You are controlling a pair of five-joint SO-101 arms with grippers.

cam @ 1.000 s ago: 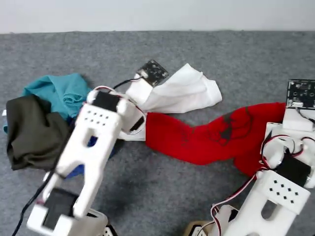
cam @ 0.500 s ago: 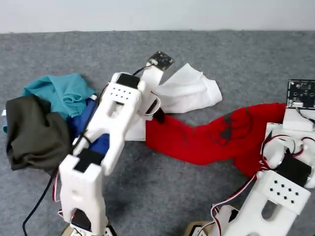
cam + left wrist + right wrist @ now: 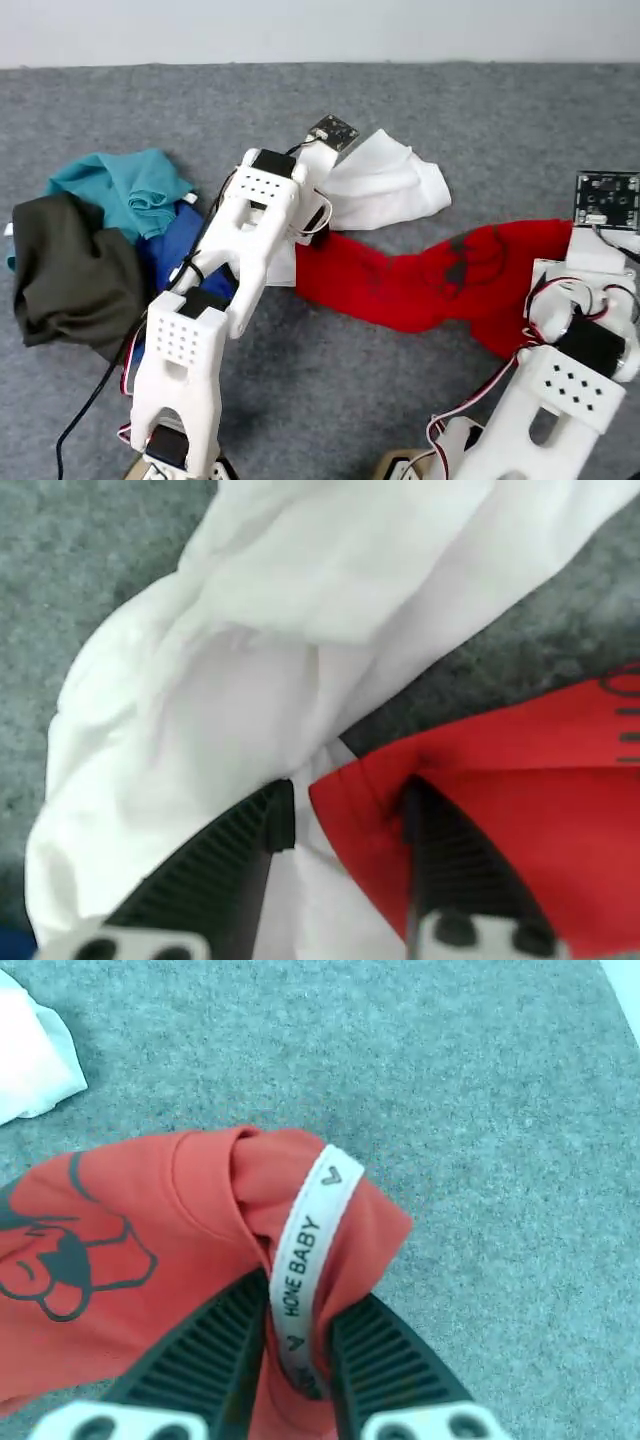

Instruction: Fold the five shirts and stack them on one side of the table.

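A red shirt lies stretched across the grey table from the middle to the right. My right gripper is shut on its collar, where a white label band shows; from above this gripper is at the shirt's right end. My left gripper is open, its fingers astride the red shirt's left corner, with the white shirt under and beyond it. In the high view the left gripper sits where the red and white shirts meet.
A teal shirt, a dark olive shirt and a blue shirt lie crumpled together at the left, partly under the left arm. Bare grey table shows in front of the red shirt and at the far right.
The left arm has stretched forward and right, bringing its gripper from the white shirt's edge to the red shirt's left corner. The right gripper shifted slightly, the collar still in it.
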